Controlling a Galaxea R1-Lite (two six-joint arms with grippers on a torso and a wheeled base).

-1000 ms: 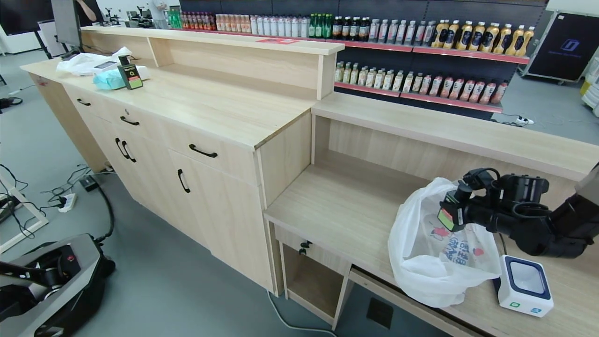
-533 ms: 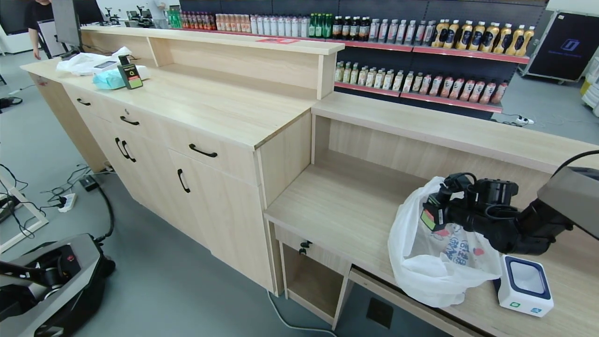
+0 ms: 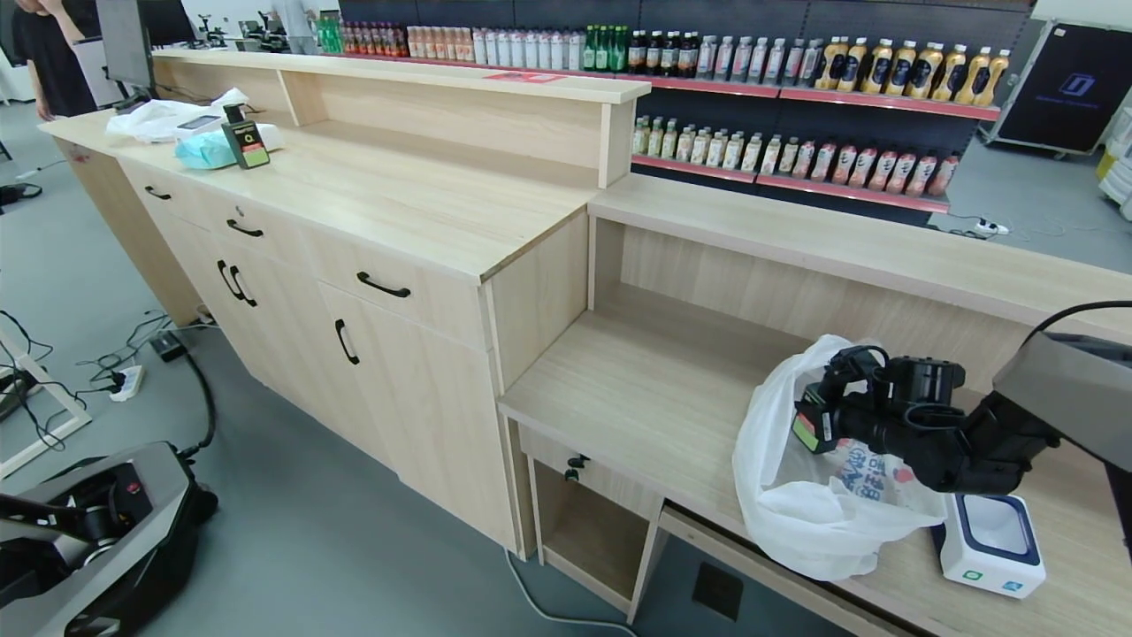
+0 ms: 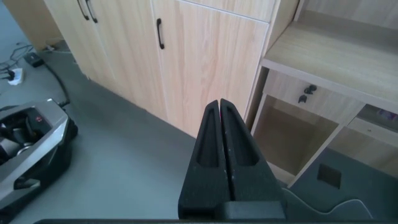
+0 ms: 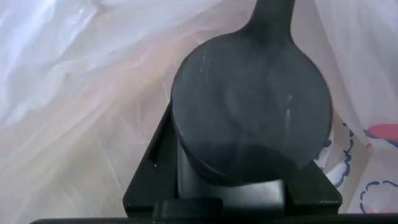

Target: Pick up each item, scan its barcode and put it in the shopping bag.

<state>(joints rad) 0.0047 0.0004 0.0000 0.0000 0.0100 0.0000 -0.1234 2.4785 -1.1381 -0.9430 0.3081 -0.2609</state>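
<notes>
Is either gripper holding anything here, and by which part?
The right gripper holds a dark labelled item by its sides, over the shopping bag. The left gripper is shut on nothing.

No text, number or brand is legible in any view.

- Shopping bag (image 3: 827, 513): red and blue printed characters on its side, too small to make out.
- Container (image 3: 806, 430), held in the right gripper (image 3: 821, 414) at the bag's mouth: red and green label, print unreadable.
- Scanner (image 3: 989, 541), just beside the bag on the table (image 3: 654, 398): one green and one blue square mark on its front.
- Well apart from the bag, with lettering not discernible:
  - a red sign (image 3: 523, 77) lying flat on the upper shelf
  - a black pump bottle with a green and orange label
  - the labelled bottles (image 3: 884, 66)
  - a blue emblem on a black case (image 3: 1074, 86)
</notes>
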